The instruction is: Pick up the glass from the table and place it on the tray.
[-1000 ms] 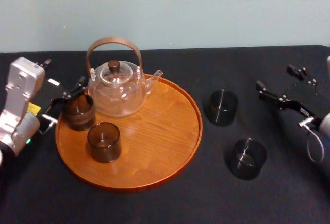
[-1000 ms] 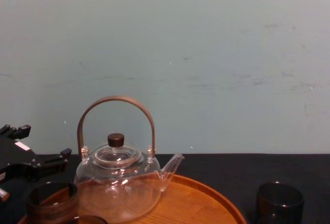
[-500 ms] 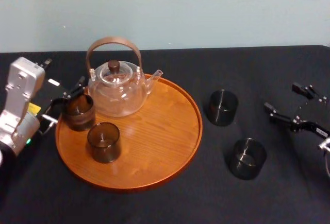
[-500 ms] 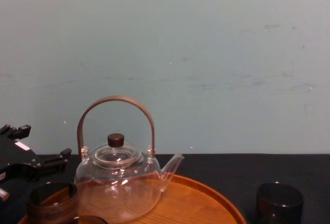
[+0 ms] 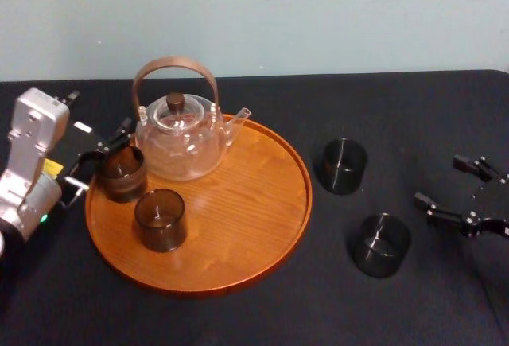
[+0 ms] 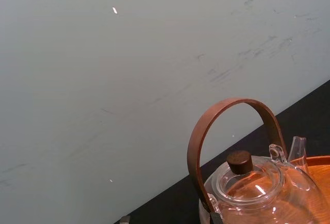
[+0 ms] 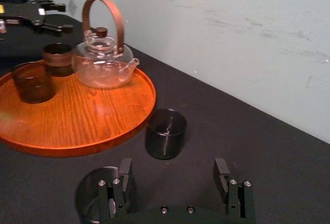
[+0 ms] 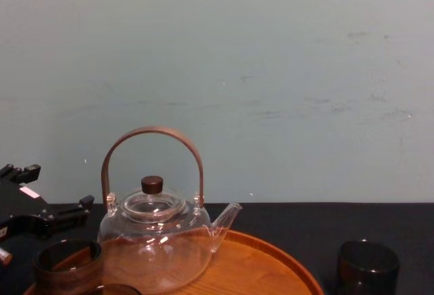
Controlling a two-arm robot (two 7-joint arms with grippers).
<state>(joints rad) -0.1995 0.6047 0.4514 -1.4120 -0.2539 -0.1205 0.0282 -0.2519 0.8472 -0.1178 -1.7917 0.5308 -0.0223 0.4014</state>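
Observation:
Two dark smoky glasses stand on the black table (image 5: 398,107): the far glass (image 5: 343,165) and the near glass (image 5: 382,244), both to the right of the round wooden tray (image 5: 238,203). My right gripper (image 5: 439,180) hovers open to the right of them with nothing between its fingers. In the right wrist view the near glass (image 7: 98,198) sits just outside one finger, and the far glass (image 7: 165,133) stands ahead. Two more glasses (image 5: 121,173) (image 5: 160,219) stand on the tray. My left gripper (image 5: 99,159) is open at the tray's left edge, beside the back glass.
A clear glass teapot (image 5: 179,143) with an arched brown handle stands at the back left of the tray. The tray's right half is bare wood. Black cloth lies open between the tray and the two loose glasses. A pale wall rises behind the table.
My right gripper has drawn back toward me and lower, still open. The left gripper, the glasses and the teapot have stayed put.

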